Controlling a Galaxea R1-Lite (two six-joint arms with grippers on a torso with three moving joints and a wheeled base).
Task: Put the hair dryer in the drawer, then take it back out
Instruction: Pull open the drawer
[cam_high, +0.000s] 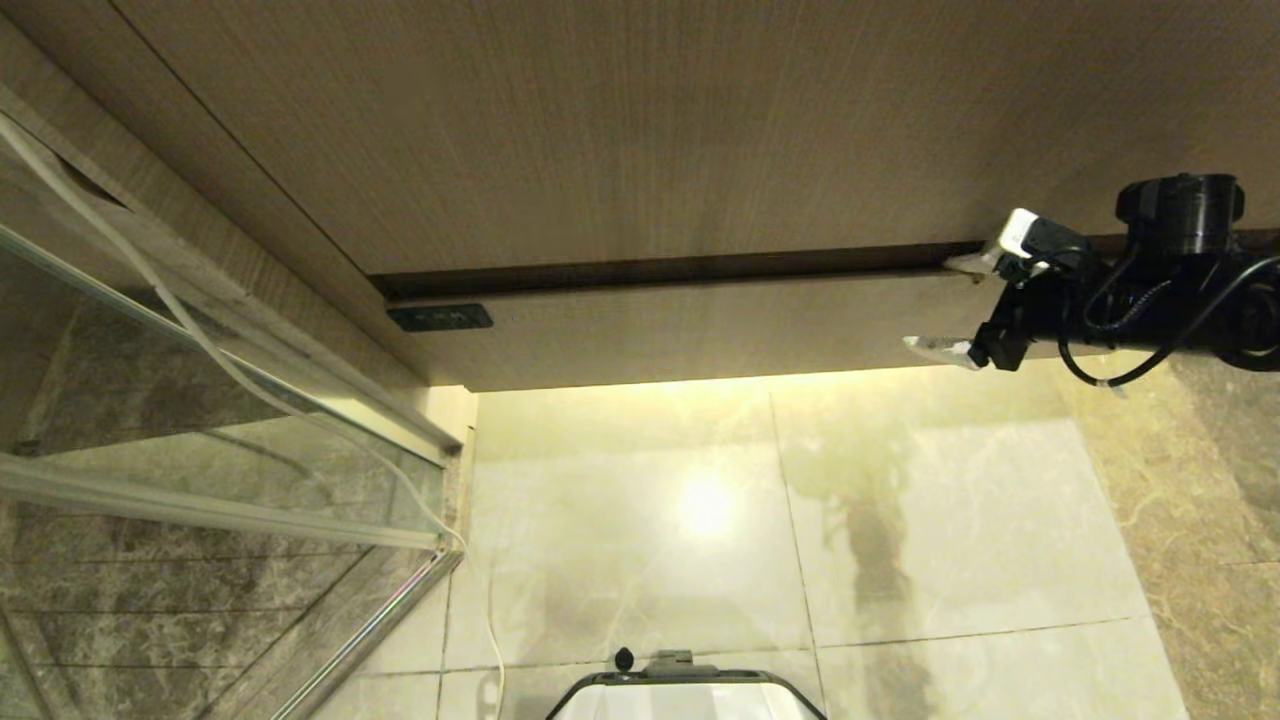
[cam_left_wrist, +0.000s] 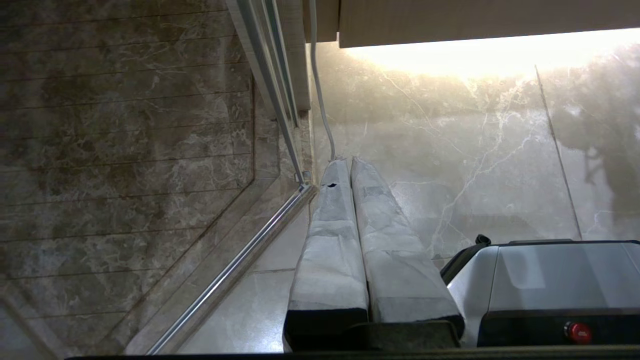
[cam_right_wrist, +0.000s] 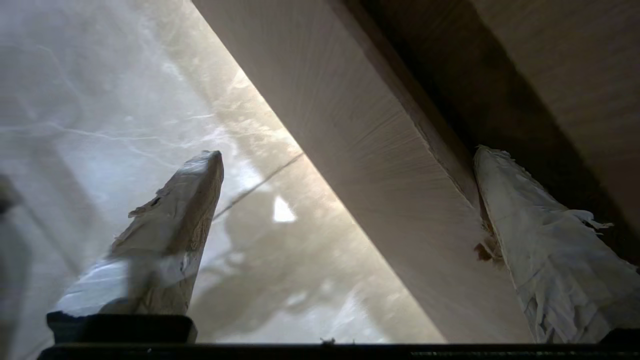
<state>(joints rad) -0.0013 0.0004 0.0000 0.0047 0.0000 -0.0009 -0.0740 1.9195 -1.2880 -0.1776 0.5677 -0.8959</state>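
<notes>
Up close, the right pincer (cam_high: 945, 305) gapes wide astride the shut drawer (cam_high: 700, 335); the left pincer (cam_left_wrist: 350, 165) is pressed closed over floor tiles (cam_high: 900, 520).

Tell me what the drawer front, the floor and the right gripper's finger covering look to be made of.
Drawer: wood or wood-look laminate, matte; fine straight light-brown grain, no handle. 
Floor: polished stone or stone-look tile, glossy; pale veining, grout lines and a bright light reflection. 
Right gripper, open at the drawer's top edge: fingers wrapped in whitish tape or cloth, matte and frayed at the edges; which of the two is unclear.
</notes>
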